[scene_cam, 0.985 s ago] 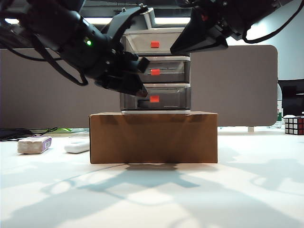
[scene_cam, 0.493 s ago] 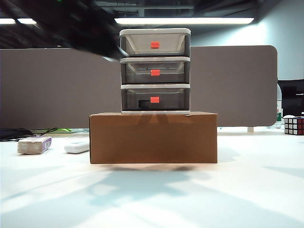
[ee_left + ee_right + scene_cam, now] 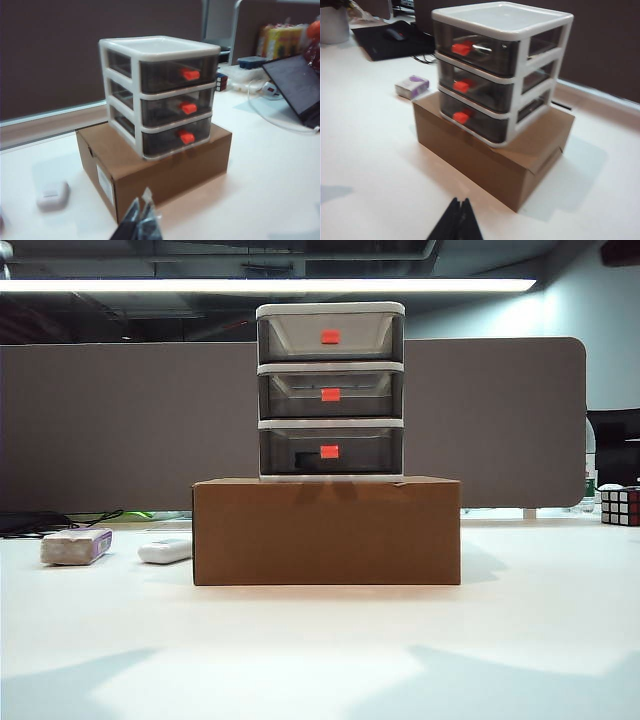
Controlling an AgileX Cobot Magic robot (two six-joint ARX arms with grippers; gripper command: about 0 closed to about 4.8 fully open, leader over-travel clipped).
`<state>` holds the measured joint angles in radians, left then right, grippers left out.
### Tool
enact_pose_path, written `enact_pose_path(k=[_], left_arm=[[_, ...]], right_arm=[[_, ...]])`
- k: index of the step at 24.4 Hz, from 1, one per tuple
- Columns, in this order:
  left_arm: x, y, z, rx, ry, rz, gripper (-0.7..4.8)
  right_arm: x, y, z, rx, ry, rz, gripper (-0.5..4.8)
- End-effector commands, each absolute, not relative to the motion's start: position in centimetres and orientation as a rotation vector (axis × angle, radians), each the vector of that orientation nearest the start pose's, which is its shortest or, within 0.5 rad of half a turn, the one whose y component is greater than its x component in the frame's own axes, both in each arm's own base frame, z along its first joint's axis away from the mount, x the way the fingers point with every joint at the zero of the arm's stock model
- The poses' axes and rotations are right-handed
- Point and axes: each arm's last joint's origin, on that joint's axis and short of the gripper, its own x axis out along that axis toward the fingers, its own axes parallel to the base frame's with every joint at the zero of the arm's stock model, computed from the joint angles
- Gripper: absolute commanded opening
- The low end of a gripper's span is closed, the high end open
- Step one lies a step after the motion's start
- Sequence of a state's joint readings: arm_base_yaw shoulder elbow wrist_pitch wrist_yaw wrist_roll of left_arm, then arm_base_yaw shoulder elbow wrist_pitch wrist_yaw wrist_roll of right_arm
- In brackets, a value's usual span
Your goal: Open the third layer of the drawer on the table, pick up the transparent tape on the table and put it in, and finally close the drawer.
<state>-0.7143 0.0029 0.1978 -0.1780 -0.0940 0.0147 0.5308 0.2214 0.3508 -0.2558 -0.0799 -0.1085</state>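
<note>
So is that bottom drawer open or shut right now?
Shut. The third layer sits flush with the two tiers above it in the drawer frame; its red tab lines up with theirs.

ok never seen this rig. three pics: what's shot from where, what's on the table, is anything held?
It is a robot with two arms, each ending in a two-finger gripper. One picture is from a fixed camera facing the table; only small bits of the arms show there. The other two are from cameras on the wrists: the left gripper and right gripper are shut and hold nothing, pulled back from the drawer. All three tiers are closed; a dark item shows inside the third layer. The unit sits on a cardboard box.
</note>
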Motion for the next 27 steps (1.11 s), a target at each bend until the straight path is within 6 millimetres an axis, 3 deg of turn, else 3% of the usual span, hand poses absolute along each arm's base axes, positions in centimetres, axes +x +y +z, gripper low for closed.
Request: enact_pose_path(k=[1, 4, 8, 13, 18, 22, 27], left_arm=[[6.5, -5.2, 20.1, 0.017, 0.08, -0.607, -0.05], [6.6, -5.3, 19.8, 0.047, 0.074, -0.596, -0.05], [6.8, -5.3, 19.3, 0.075, 0.039, -0.559, -0.05], [7.6, -5.9, 17.2, 0.006, -0.046, -0.536, -0.05], [7.8, -5.8, 16.6, 0.075, -0.033, -0.495, -0.05], [8.7, -4.3, 16.7, 0.092, -0.029, -0.32, -0.05], [9.5, -2.4, 16.6, 0.052, -0.021, -0.274, -0.05]], right_arm=[[7.3, 4.6, 22.5, -0.112, 0.066, 0.614, -0.05], [6.8, 4.2, 20.9, -0.09, 0.028, 0.565, -0.05], [7.5, 4.6, 18.7, -0.095, 0.06, 0.562, -0.05], [8.4, 5.0, 16.1, -0.066, 0.012, 0.539, -0.05], [8.5, 4.9, 16.0, -0.124, 0.01, 0.485, -0.05], [8.8, 4.3, 15.9, -0.146, 0.019, 0.407, -0.05], [9.3, 3.0, 15.9, -0.142, 0.026, 0.303, -0.05]])
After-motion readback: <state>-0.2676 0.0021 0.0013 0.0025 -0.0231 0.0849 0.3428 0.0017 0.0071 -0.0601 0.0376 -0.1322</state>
